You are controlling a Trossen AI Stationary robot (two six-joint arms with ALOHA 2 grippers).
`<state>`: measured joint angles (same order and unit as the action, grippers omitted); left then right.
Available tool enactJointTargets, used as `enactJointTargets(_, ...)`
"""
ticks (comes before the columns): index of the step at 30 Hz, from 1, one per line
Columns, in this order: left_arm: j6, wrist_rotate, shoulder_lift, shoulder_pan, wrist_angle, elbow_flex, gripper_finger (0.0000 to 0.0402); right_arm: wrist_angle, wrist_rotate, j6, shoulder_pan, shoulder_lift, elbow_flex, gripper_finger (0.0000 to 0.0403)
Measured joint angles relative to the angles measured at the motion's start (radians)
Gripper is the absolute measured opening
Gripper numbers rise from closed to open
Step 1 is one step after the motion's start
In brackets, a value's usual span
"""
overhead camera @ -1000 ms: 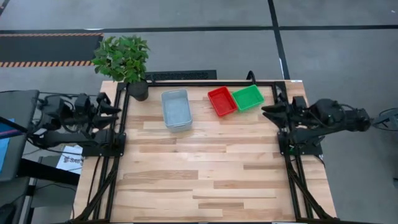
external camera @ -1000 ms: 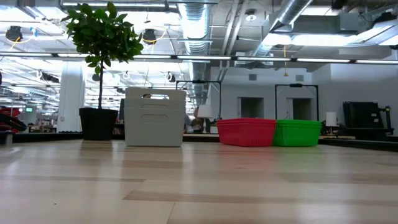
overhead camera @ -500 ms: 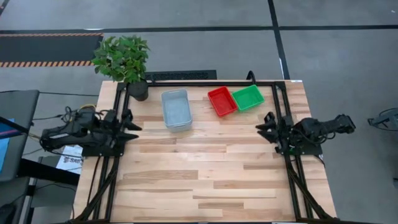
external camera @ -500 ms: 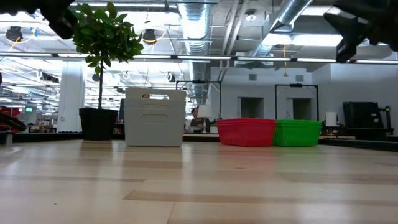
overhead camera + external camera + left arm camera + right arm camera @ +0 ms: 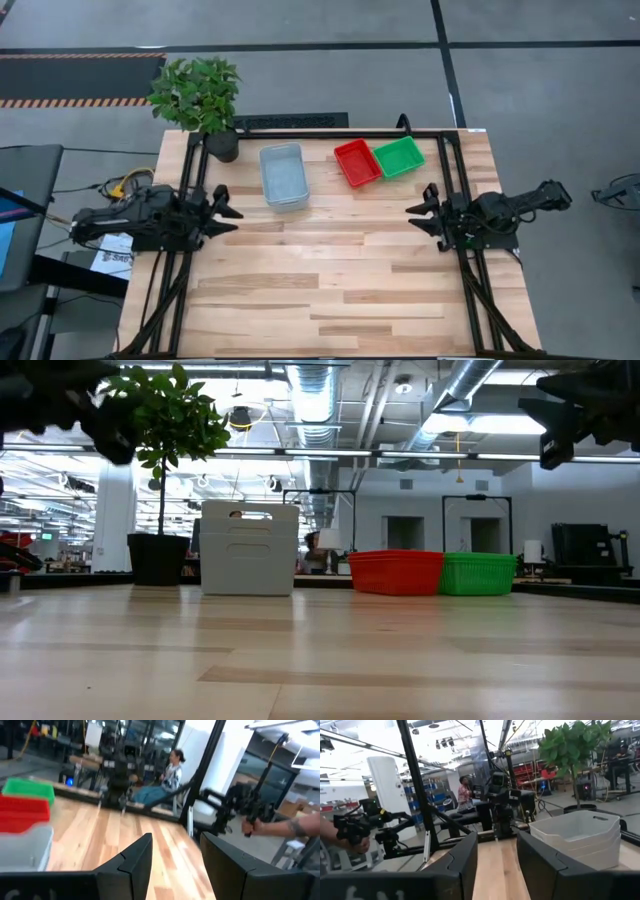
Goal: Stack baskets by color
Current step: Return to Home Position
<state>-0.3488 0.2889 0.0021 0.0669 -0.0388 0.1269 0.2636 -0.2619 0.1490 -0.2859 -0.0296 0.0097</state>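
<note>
High view: grey baskets, red baskets, green baskets (stacked)

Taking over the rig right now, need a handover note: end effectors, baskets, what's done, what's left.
Left end effector: open, empty, at the table's left edge.
Right end effector: open, empty, at its right edge.
Baskets: grey stack back left of centre, near the plant; red stack and green stack side by side, back right.
Done: sorted by color.
Left: probably just parking the arms.
</note>
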Motion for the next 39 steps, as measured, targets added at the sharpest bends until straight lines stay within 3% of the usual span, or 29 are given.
enactJointTargets(8, -0.012, 0.006, 0.002, 0.0, 0.158, -0.116, 0.0155, -0.019, -0.001, -0.053, -0.002, 0.0, 0.0, 0.0169)
enactJointTargets(14, 0.047, -0.017, 0.002, 0.0, 0.133, -0.116, 0.0155, -0.071, -0.002, -0.043, 0.0, 0.0, -0.001, 0.0171)
enactJointTargets(19, 0.05, -0.093, 0.002, 0.001, 0.135, -0.116, 0.0155, -0.099, -0.002, -0.042, 0.0, 0.0, -0.001, 0.017)
enactJointTargets(39, 0.025, -0.107, 0.003, 0.0, 0.098, -0.117, 0.0155, -0.143, -0.01, -0.03, 0.0, -0.002, -0.001, 0.0174)
